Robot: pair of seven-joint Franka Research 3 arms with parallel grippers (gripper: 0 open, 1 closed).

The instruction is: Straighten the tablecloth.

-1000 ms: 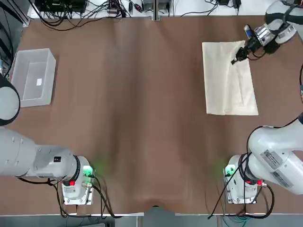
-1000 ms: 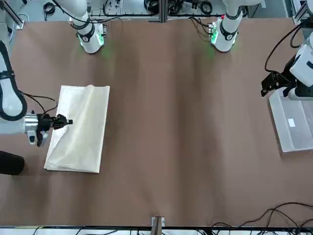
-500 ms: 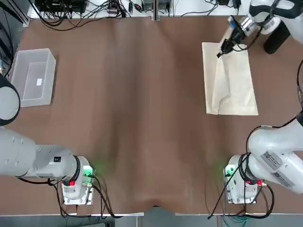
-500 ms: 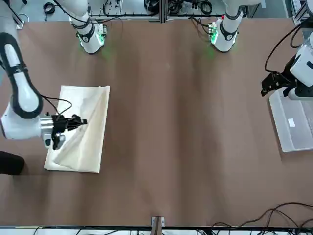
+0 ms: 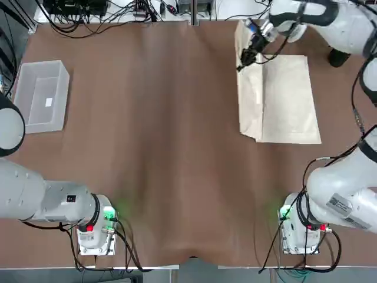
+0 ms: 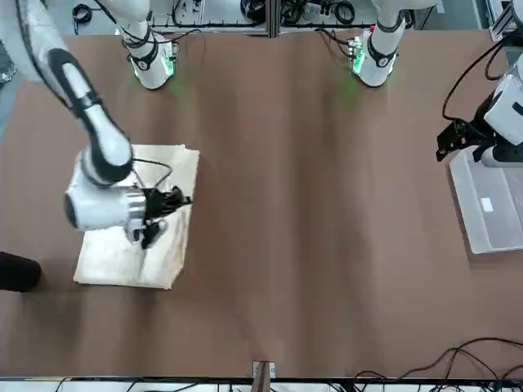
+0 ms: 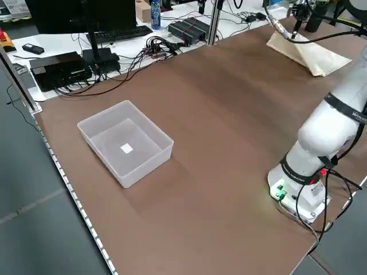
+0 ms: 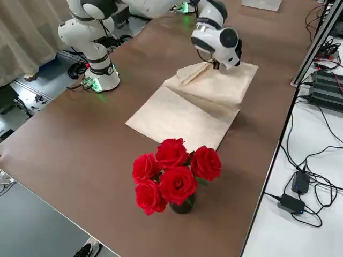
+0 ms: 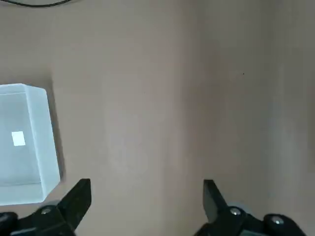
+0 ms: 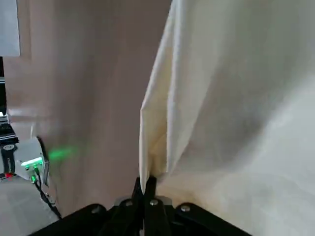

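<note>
progress: roughly halfway imo | right gripper point(image 5: 241, 62) jaws clamped on tablecloth point(image 5: 288, 100) top layer, lifted mid-unfold | left gripper point(image 9: 142, 196) jaws apart, idle | left: spread flat on surface

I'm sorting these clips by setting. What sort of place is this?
Most likely a robotics lab: two fixed arms share a table draped in brown, and its far edge is lined with cables and electronics. The right gripper pinches a tablecloth.

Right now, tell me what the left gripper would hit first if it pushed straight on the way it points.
The left gripper, open and empty, points down at bare brown table cover; that is likely what it would meet first. The clear bin lies off to one side.
</note>
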